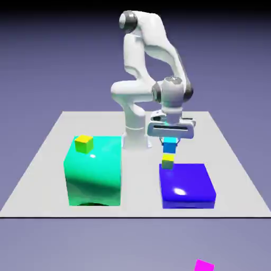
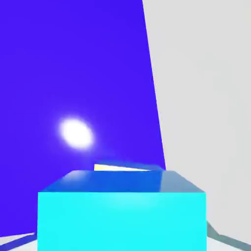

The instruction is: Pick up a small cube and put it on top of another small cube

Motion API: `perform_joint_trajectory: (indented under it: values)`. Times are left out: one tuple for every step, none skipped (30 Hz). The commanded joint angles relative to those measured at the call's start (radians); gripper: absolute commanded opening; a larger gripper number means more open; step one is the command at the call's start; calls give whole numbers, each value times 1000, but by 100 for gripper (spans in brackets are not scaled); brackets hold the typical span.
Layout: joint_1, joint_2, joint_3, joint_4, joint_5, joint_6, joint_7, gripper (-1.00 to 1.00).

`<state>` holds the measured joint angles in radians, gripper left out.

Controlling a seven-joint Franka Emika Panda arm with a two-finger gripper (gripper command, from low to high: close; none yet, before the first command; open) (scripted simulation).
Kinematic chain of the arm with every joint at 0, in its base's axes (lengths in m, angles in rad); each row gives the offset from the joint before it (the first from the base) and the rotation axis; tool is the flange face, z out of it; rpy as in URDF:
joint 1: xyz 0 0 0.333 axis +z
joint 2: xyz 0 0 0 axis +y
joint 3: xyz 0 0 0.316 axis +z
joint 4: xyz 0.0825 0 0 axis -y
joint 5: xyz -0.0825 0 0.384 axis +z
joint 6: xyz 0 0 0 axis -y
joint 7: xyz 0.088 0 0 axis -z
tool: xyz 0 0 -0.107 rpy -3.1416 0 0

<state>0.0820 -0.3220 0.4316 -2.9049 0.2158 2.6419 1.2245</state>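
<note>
My gripper (image 1: pixel 169 139) is shut on the small cyan cube (image 1: pixel 169 146), which fills the bottom of the hand view (image 2: pixel 121 218) and hides the fingertips. Directly beneath it sits a small yellow cube (image 1: pixel 168 160) on the far edge of the big blue block (image 1: pixel 188 186). In the exterior view the cyan cube appears to touch the yellow cube's top. In the hand view only a pale yellow sliver (image 2: pixel 113 167) shows past the cyan cube, against the blue block's top (image 2: pixel 73 68).
A big green block (image 1: pixel 94 172) stands toward the exterior view's left with a second yellow cube (image 1: pixel 83 143) on its top. A small magenta cube (image 1: pixel 204 265) lies off the table near the bottom edge. Grey table (image 2: pixel 206 98) shows beside the blue block.
</note>
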Motion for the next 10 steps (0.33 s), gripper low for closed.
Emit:
perform_joint_trajectory:
  values:
    - [-2,14,3,-3,-3,17,3,-100]
    - [-2,14,3,-3,-3,17,3,100]
    - [-2,14,3,-3,-3,17,3,100]
    - [3,-22,-4,5,2,-27,-3,100]
    - [7,-57,-11,13,7,-70,-8,100]
    - [12,-93,-18,21,12,-113,-13,100]
    - [17,-129,-25,29,17,-157,-18,100]
    - [22,-165,-32,37,22,-200,-24,100]
    - [26,-201,-39,45,27,-244,-29,100]
    - [28,-215,-42,48,29,-261,-31,100]
